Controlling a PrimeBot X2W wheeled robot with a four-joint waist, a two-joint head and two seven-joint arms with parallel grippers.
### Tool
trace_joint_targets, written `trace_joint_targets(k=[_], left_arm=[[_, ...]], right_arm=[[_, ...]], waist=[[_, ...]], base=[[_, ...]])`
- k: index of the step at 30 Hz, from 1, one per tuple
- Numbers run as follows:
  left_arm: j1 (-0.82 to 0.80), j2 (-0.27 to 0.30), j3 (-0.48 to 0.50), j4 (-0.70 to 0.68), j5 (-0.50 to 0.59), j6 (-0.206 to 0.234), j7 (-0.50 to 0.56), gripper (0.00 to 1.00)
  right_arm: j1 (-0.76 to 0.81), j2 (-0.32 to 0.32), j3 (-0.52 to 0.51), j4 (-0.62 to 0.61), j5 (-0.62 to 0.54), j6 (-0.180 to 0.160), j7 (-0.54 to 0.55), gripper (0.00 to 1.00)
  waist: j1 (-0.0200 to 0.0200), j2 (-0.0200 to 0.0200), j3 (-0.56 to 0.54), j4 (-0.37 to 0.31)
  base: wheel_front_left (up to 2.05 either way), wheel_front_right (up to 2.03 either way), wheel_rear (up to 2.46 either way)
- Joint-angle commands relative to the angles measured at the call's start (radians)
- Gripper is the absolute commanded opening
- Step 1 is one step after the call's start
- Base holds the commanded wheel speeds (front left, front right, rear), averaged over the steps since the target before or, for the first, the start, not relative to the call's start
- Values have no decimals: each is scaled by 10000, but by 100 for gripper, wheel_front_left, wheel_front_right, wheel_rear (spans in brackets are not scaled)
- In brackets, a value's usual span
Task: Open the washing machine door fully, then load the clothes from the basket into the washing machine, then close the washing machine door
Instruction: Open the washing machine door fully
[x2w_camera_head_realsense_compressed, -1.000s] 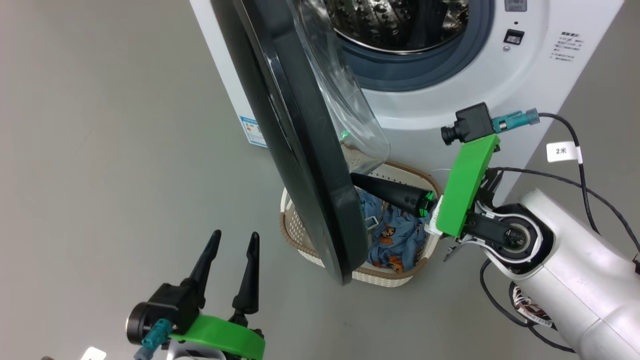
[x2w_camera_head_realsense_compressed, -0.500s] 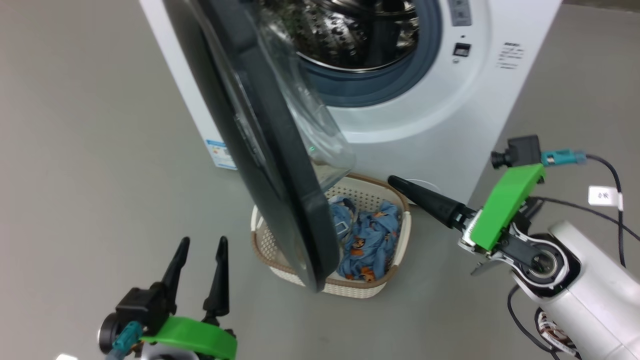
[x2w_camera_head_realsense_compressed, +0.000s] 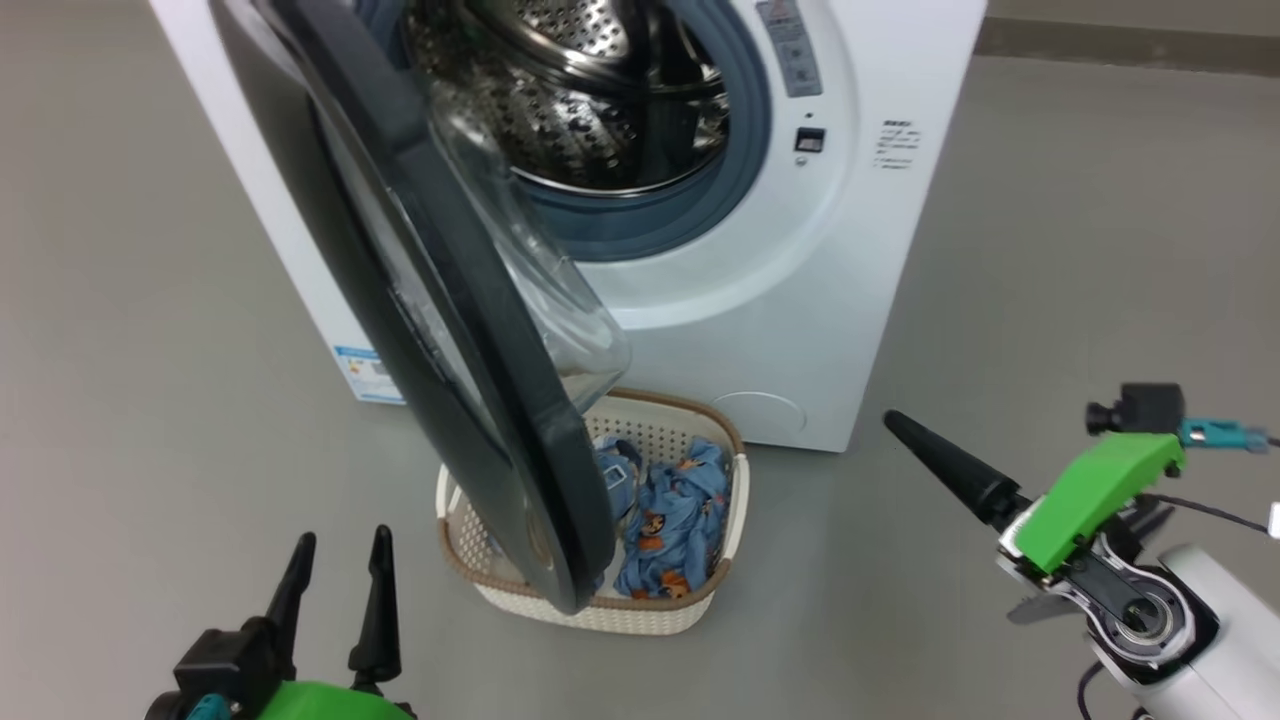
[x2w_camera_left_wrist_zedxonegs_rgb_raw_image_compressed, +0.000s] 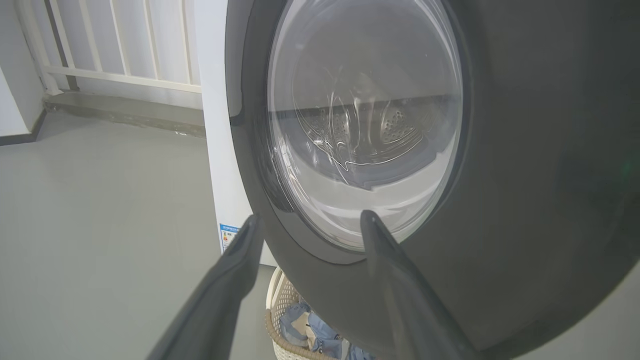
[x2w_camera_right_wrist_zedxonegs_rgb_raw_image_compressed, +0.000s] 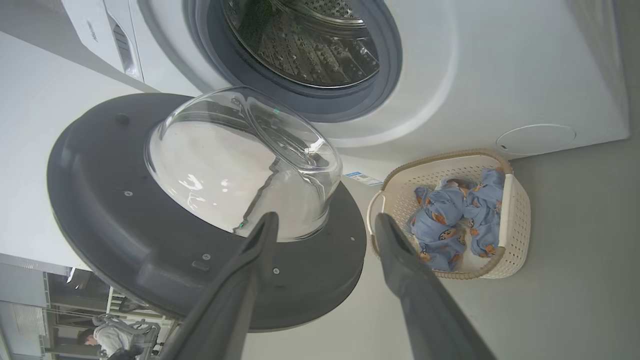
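- While the washing machine door (x2w_camera_head_realsense_compressed: 520, 470) stands swung partway out from the washing machine (x2w_camera_head_realsense_compressed: 850, 250), nearly edge-on to the head camera, both grippers hang clear of it.
- Its glossy black rim frames a bulging clear porthole (x2w_camera_right_wrist_zedxonegs_rgb_raw_image_compressed: 240, 165), which faces back toward the steel perforated drum (x2w_camera_head_realsense_compressed: 580, 90) and the grey-blue gasket (x2w_camera_head_realsense_compressed: 640, 215) ringing the open mouth.
- The basket (x2w_camera_head_realsense_compressed: 600, 615) sits on the grey floor (x2w_camera_head_realsense_compressed: 150, 400) just in front of the machine, its left part under the door's lower edge.
- The clothes (x2w_camera_head_realsense_compressed: 670, 520), light blue with small orange-brown figures, lie heaped inside the basket.
- The left gripper (x2w_camera_head_realsense_compressed: 342, 537) hovers low at the robot's left, on the outer side of the door, its two dark fingers spread apart with nothing between them.
- The right gripper (x2w_camera_right_wrist_zedxonegs_rgb_raw_image_compressed: 326, 218) hangs at the robot's right, well apart from basket and door, jaws wide and empty, fingers pointing toward the door's inner face.
- A small blue label sticker (x2w_camera_head_realsense_compressed: 370, 372) shows low on the machine's front panel, behind the door.
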Motion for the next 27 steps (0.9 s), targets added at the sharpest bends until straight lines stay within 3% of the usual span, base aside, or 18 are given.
trace_joint_targets(k=[1,12,21,27], left_arm=[[-84,148,398,-166,115,-44,-65,100],[183,148,759,-199,239,-97,-65,100],[293,148,900,-194,311,-110,-65,100],[314,148,906,-186,340,-113,-65,100]], right_arm=[[161,-198,-107,-187,-24,60,-207,100],[1086,-539,-423,10,-438,60,-1865,100],[1605,-865,371,471,-1624,60,-4116,100],[1630,-978,561,1037,-2699,60,-4672,100]], waist=[[0,0,-215,-256],[0,0,-448,-632],[0,0,-574,-772],[0,0,-616,-790]], base=[[0,0,0],[0,0,0],[0,0,0],[0,0,0]])
